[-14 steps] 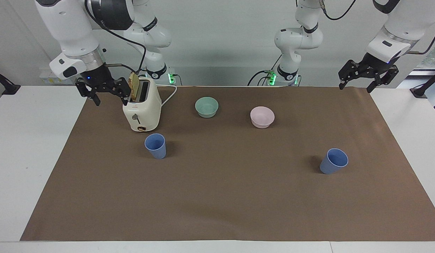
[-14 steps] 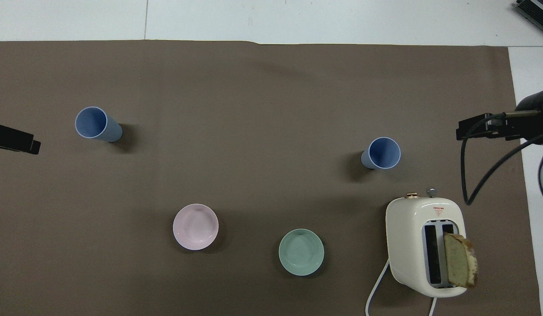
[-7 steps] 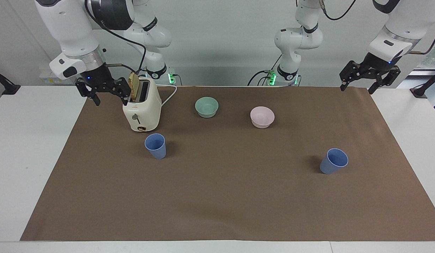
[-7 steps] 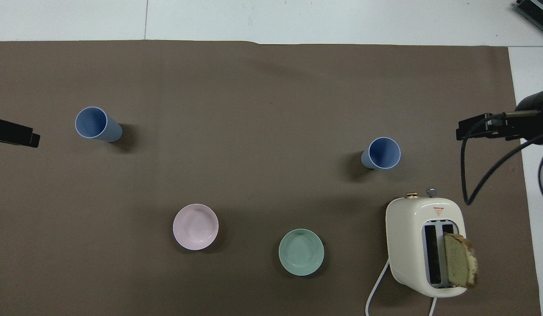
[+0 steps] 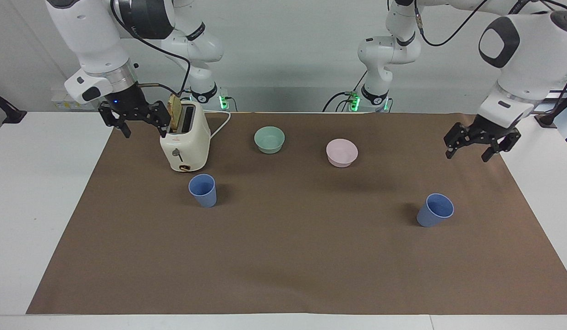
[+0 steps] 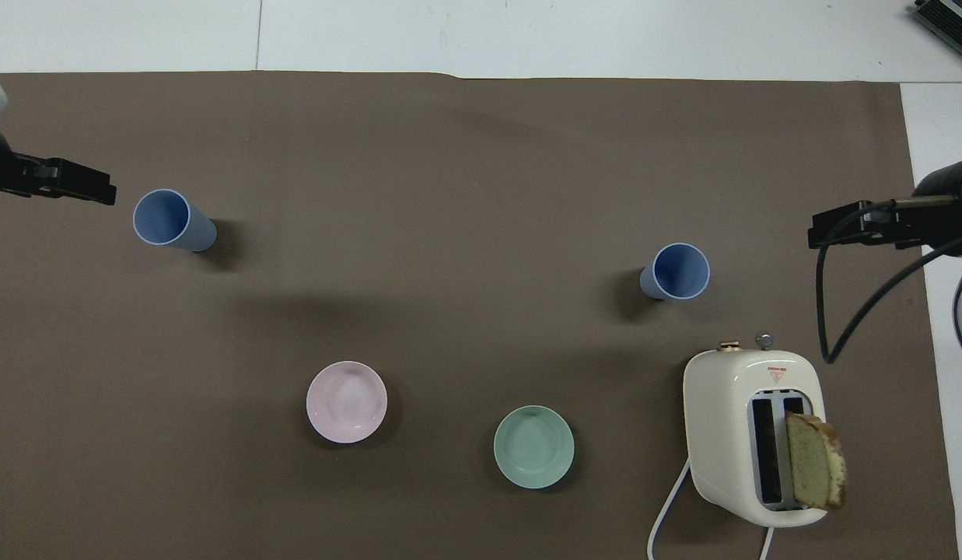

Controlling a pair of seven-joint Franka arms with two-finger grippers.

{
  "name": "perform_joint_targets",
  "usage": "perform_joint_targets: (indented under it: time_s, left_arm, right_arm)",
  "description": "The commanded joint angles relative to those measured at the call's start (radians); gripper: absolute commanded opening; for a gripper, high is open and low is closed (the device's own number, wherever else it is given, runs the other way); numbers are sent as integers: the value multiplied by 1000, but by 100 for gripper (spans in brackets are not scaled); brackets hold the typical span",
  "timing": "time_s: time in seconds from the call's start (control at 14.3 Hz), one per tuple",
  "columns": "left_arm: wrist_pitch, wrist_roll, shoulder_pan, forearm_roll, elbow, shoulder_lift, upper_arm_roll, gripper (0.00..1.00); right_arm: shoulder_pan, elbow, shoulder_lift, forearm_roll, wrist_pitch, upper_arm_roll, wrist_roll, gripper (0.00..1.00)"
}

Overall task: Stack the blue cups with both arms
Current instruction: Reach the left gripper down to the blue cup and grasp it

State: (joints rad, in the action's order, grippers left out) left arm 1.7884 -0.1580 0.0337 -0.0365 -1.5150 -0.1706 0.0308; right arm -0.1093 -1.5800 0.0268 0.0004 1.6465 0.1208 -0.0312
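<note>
Two blue cups stand upright and apart on the brown mat. One blue cup (image 5: 203,190) (image 6: 677,271) is just out from the toaster. The other blue cup (image 5: 435,210) (image 6: 173,220) sits toward the left arm's end. My left gripper (image 5: 468,149) (image 6: 76,183) hangs open and empty over the mat's edge, apart from that cup. My right gripper (image 5: 145,124) (image 6: 827,229) hovers open and empty beside the toaster, over the mat's edge at the right arm's end.
A cream toaster (image 5: 185,142) (image 6: 753,432) with a bread slice (image 6: 815,460) sticking up stands close to the robots. A mint-green bowl (image 5: 269,139) (image 6: 533,446) and a pale pink bowl (image 5: 342,152) (image 6: 346,401) sit nearer to the robots than the cups.
The left arm has swung lower and out over the mat, bringing its open gripper closer to the cup at its end. The right arm, cups and bowls have not moved.
</note>
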Motion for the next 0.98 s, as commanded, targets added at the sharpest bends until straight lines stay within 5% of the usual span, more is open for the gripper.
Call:
perform_joint_targets:
  time_s: [0.0, 0.91]
  left_arm:
    - [116, -1, -11, 10, -72, -16, -5, 100]
    - [469, -55, -93, -11, -301, -122, -6, 100]
  right_arm:
    - [-9, -17, -11, -11, 9, 7, -13, 100]
    - [-20, -17, -11, -11, 22, 0, -12, 100]
